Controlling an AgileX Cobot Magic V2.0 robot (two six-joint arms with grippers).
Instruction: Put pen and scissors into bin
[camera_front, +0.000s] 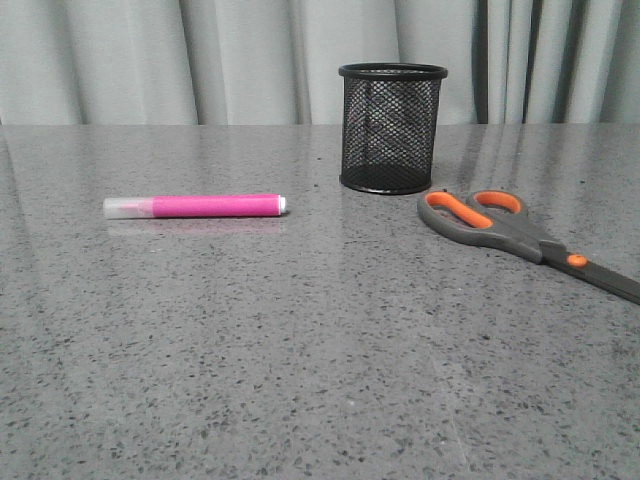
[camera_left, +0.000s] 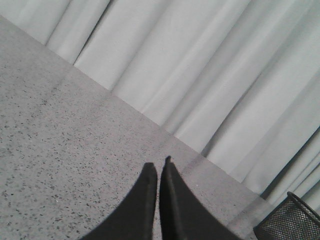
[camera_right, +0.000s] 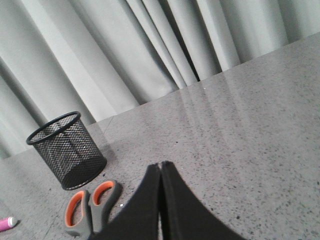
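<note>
Grey speckled table (camera_front: 300, 350), pale curtain (camera_front: 250, 60) behind; both grippers closed, empty.
Pen (camera_front: 195, 206), bin (camera_front: 392, 128), scissors (camera_front: 520, 232) apart; scissor blades cut off at frame edge.

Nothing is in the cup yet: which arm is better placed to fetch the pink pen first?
Probably the left. The slim pink pen lies left of the black wire-mesh cup, while the grey, orange-looped scissors lie right. Both the left gripper and right gripper are shut, holding nothing.
</note>
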